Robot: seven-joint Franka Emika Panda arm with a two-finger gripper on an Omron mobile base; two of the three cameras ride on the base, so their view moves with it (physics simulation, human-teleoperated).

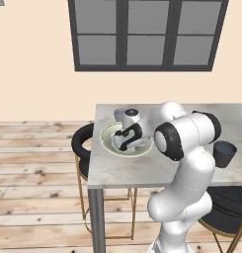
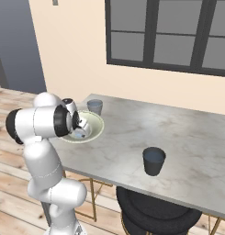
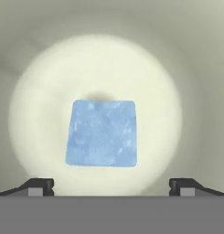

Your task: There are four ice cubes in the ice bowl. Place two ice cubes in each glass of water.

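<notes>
Hand view shows one cube [image 3: 102, 132] left in our bowl [image 3: 22, 55]. Our gripper [image 3: 111, 186] hangs wide open over it, holding nothing. We think this one goes into a glass [image 2: 154, 160] next.

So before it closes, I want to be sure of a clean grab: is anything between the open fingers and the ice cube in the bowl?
Nothing visible. In the hand view the ice cube lies alone on the ice bowl floor, centred ahead of the open gripper.
</notes>
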